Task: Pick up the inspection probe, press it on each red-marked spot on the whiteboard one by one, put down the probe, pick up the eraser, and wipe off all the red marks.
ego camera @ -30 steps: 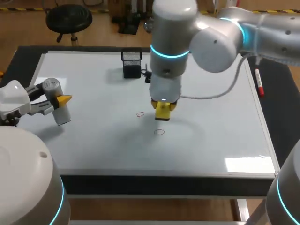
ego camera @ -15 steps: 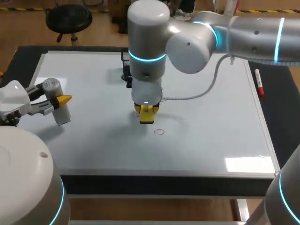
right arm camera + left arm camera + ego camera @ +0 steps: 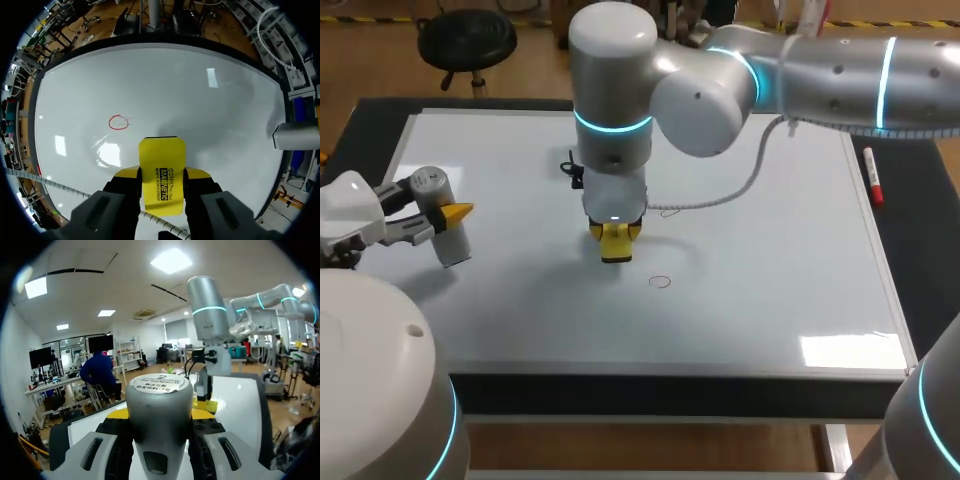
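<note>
snugly between jaws — eraser (image 3: 161,157), probe (image 3: 159,407)

a pen and a dark table

one marker pen (image 3: 872,175) lies flat on the table (image 3: 925,270), over on the robot's right side. it's white & red, and a bit slanted, w/ one end far away and one end nearer. it sits on the dark strip just beside the white board (image 3: 770,310), not on it. the table top is black & shows as a rim round the board: right side, near edge, far left corner. a grey metal bar (image 3: 840,445) shows under the near edge.
</note>
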Robot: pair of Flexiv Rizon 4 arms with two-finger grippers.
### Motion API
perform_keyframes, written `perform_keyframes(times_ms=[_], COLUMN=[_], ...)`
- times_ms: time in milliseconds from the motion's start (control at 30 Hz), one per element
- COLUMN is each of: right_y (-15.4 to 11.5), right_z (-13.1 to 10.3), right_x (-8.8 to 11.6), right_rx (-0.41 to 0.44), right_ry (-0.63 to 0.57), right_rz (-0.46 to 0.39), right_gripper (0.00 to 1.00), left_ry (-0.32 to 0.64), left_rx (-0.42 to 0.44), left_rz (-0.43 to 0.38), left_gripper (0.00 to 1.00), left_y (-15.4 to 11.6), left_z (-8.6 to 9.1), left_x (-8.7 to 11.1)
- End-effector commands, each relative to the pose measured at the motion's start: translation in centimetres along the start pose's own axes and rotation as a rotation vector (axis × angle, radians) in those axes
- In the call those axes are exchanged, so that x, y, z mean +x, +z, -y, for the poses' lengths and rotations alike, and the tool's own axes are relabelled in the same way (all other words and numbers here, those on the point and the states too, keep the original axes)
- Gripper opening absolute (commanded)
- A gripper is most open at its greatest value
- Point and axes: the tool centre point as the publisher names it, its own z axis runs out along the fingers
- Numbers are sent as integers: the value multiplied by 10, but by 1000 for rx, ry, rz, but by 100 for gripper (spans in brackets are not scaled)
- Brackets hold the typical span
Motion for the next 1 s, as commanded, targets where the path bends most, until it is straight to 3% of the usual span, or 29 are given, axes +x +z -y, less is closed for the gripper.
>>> perform_keyframes(times_ms=[33, 400, 1000], right_y=[5, 13, 31], right_z=[2, 7, 10], right_x=[-5, -13, -16], right_rx=[2, -6, -47], right_ry=[-11, -40, -53], right_rz=[2, 32, 7], right_gripper=[0, 0, 0], left_ry=[3, 3, 3], left_rx=[2, 2, 2], left_rz=[6, 6, 6], left_gripper=[0, 0, 0], left_y=[1, 1, 1], left_z=[0, 0, 0], left_x=[1, 1, 1])
